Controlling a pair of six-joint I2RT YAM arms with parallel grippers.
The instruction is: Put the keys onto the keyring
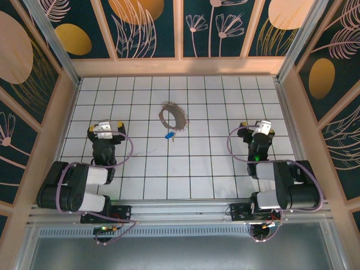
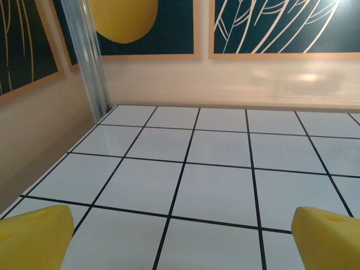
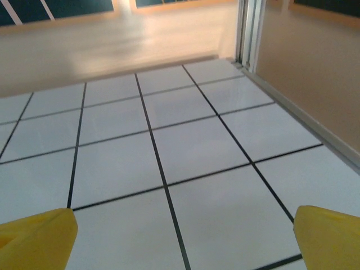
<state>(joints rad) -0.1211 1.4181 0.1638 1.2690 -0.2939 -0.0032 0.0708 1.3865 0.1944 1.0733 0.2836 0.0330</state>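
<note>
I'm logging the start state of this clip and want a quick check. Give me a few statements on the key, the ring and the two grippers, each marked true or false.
1. The blue key lies on the tiled table beside the keyring, on the side nearer the arms. True.
2. The left gripper is shut on the blue key. False: it is open and empty, well to the left of the key.
3. The right gripper is open, with nothing between its fingers. True.
4. The keyring hangs from the right gripper. False: it lies on the table, about midway between the two grippers.
</note>
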